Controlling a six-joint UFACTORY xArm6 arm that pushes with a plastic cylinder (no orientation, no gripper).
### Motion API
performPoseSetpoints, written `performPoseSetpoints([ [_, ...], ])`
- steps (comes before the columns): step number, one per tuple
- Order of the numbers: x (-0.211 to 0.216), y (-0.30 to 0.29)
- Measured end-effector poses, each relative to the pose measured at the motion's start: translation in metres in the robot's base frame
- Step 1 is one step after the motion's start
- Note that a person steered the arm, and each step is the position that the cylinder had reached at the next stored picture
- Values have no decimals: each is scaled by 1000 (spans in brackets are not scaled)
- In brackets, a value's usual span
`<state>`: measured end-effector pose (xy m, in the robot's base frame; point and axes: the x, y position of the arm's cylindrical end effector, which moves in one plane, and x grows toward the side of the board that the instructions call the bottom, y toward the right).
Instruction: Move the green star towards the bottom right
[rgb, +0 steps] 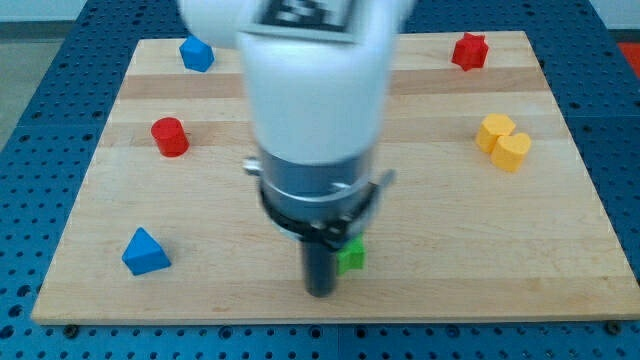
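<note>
The green star (351, 257) lies near the board's bottom edge, a little right of the middle; the rod hides part of its left side. My tip (319, 292) rests on the board right at the star's lower left, touching or almost touching it. The arm's white and grey body fills the view's centre and hides the board behind it.
A blue triangular block (145, 253) lies at the bottom left. A red cylinder (170, 137) lies at the left and a blue block (197, 54) at the top left. A red block (469, 51) lies at the top right. Two yellow blocks (503, 143) touch at the right.
</note>
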<state>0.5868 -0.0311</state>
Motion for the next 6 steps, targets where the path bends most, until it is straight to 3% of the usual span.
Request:
performPoseSetpoints([
  [1,-34,-7],
  [2,-40,-1],
  [3,-39,-15],
  [4,-12,-29],
  [6,-27,20],
])
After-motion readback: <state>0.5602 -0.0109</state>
